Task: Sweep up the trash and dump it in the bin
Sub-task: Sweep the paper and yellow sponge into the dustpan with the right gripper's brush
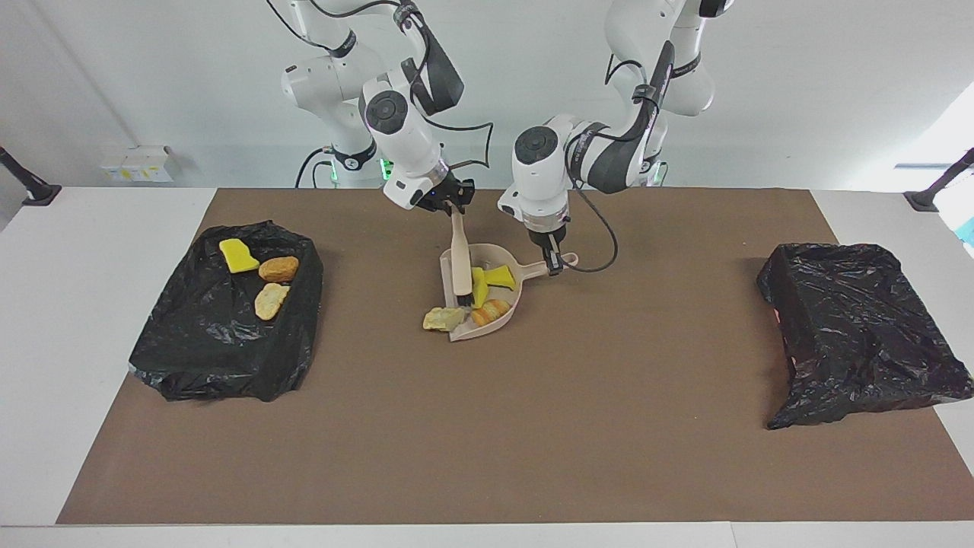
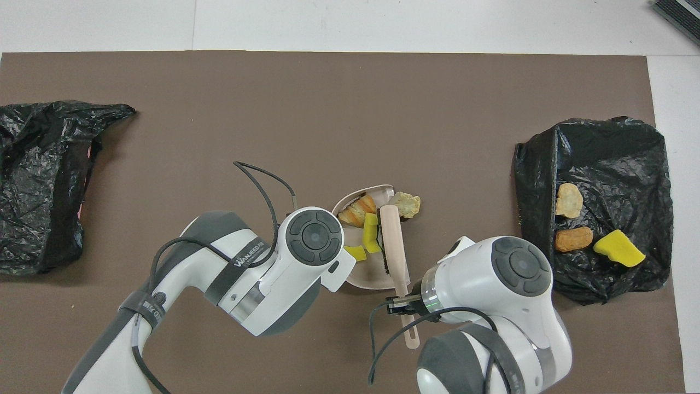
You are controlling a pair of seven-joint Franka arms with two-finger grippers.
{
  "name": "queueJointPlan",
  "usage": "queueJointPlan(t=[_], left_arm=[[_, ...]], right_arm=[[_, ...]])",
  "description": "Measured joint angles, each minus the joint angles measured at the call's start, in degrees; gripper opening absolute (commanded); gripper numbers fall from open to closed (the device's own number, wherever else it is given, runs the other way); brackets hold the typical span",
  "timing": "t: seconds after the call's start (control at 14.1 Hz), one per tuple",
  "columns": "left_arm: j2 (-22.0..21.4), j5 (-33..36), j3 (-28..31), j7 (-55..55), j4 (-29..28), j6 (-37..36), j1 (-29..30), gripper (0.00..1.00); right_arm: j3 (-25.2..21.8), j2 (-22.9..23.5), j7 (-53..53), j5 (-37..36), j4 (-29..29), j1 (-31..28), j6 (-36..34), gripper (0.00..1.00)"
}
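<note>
Mid-mat: R gripper (image 1: pixel 454 207) clamps brush (image 1: pixel 459 262), L gripper (image 1: pixel 554 262) clamps pan (image 1: pixel 508 303) handle. 3 pcs in; wad (image 1: pixel 443 319) at lip. Dump pending; bin (image 1: pixel 228 320) holds 3.

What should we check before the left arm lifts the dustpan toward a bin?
1. Left claw shut on dustpan handle: ok.
2. Right claw shut on brush: ok.
3. All loose trash in the pan: not ok. Two yellow sponge chunks and the bread roll are in; the paper wad sits at the pan's open lip, partly out.
4. Brush clear of the pan: not ok, bristles are inside it.
5. Pan flat on the mat: cannot tell.
6. Bin with trash, at the right arm's end, unobstructed: ok.
</note>
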Motion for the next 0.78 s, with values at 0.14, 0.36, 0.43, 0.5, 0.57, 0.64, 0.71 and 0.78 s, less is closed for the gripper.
queueJointPlan(t=[0.14,0.36,0.43,0.5,0.57,0.64,0.71,0.78], left_arm=[[0.0,0.0,0.3,0.0,0.0,0.0,0.2,0.0],[0.0,0.0,0.7,-0.1,0.0,-0.2,2.0,0.0],[0.0,0.0,0.8,0.0,0.1,-0.3,3.0,0.0],[0.0,0.2,0.8,0.0,0.2,-0.6,3.7,0.0],[0.0,0.6,0.9,0.0,0.4,-1.3,3.9,0.0],[0.0,0.9,0.9,0.0,0.6,-1.7,3.9,0.0],[0.0,1.0,0.8,0.0,0.7,-1.8,3.9,0.0],[0.0,1.1,0.8,0.0,0.7,-1.9,3.8,0.0]], right_arm=[[-0.1,0.9,-2.0,-8.3,2.4,-1.7,-0.6,0.0],[-0.3,6.6,-9.3,-16.2,7.0,-6.5,-0.4,0.0],[-0.4,9.6,-10.1,-18.3,9.1,-7.3,-0.2,0.0],[-0.4,12.7,-10.3,-19.3,11.0,-7.6,0.4,0.0],[-0.3,14.9,-10.2,-19.4,12.0,-7.4,1.2,0.0],[-0.2,16.2,-10.0,-18.9,12.3,-7.1,1.3,0.0],[-0.1,16.8,-9.5,-17.1,12.3,-6.6,1.1,0.0],[0.0,16.8,-9.3,-13.3,12.1,-6.1,0.8,0.0]])
